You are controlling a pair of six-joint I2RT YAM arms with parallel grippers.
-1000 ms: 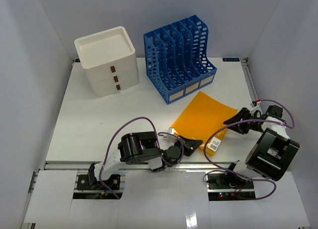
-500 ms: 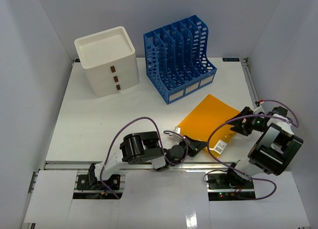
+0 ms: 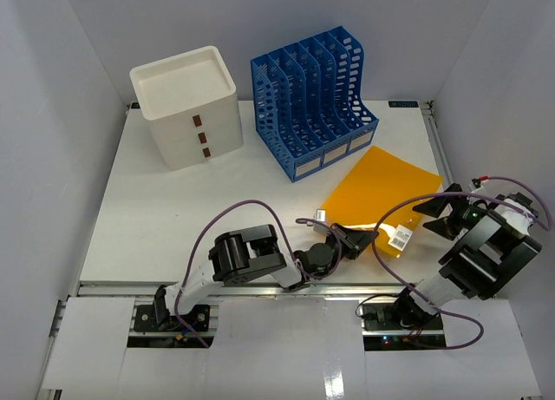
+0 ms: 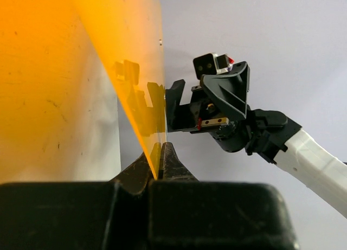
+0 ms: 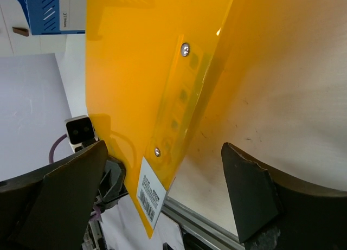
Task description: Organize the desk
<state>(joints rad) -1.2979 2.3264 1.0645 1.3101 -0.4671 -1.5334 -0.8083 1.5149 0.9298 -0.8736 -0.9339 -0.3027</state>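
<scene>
The white desk (image 3: 173, 218) holds an orange translucent folder (image 3: 377, 196) at the front right, with a barcode label (image 3: 401, 236) at its near corner. My left gripper (image 3: 357, 242) is shut on the folder's near edge; in the left wrist view the jaws (image 4: 159, 152) pinch the thin orange sheet (image 4: 65, 71), which is lifted. My right gripper (image 3: 440, 211) is open beside the folder's right edge. In the right wrist view its fingers (image 5: 65, 190) stand wide apart on either side of the folder (image 5: 141, 71) and label (image 5: 150, 194), not touching it.
A white drawer box (image 3: 186, 105) stands at the back left. A blue file rack (image 3: 314, 101) with several slots stands at the back middle. The metal rail (image 3: 260, 287) runs along the near edge, just below the folder's corner (image 5: 206, 228).
</scene>
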